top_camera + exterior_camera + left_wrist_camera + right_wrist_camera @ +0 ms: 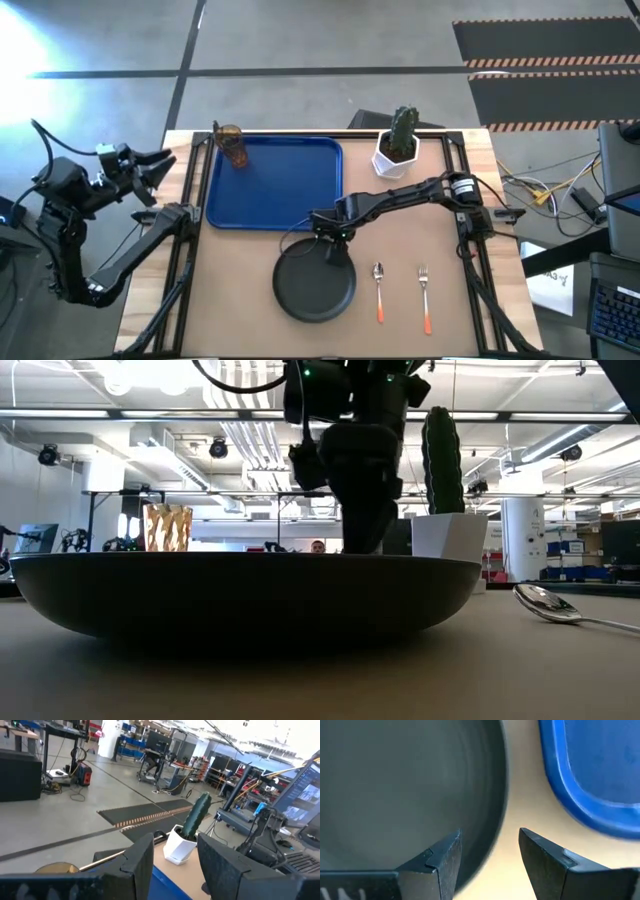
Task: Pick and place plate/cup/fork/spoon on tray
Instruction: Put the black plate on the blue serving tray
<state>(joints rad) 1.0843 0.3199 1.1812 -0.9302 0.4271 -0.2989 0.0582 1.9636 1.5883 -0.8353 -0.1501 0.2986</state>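
Observation:
The dark grey plate lies on the table near the front edge, and in the low view it fills the foreground. My right gripper is open, pointing down over the plate's far rim. One finger stands inside the rim and one outside, with a gap on each side. The blue tray lies just beyond. The amber cup stands at the tray's far left corner. The spoon and fork lie right of the plate. My left gripper waits open, off the table's left edge.
A white pot with a green cactus stands at the table's far edge, right of the tray. The tray's near right corner is close to my right gripper's outer finger. Bare tabletop lies left of the plate.

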